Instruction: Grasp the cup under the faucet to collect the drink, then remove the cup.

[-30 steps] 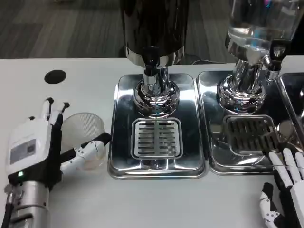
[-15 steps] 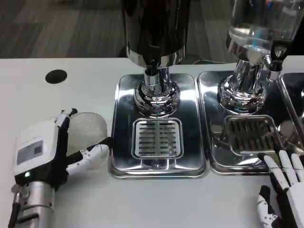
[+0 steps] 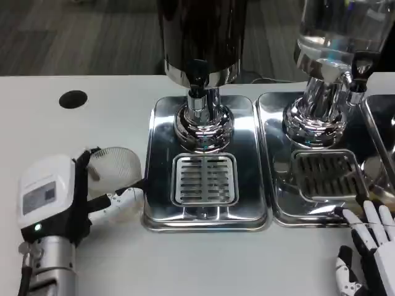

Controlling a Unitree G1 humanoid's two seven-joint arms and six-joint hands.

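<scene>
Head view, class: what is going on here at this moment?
The left hand is closing around a clear cup that stands on the white table, left of the dark dispenser's steel tray. Whether the fingers grip it yet is unclear. The cup is not under the faucet; the grate below it is bare. The right hand waits at the front, fingers apart, near the second tray.
</scene>
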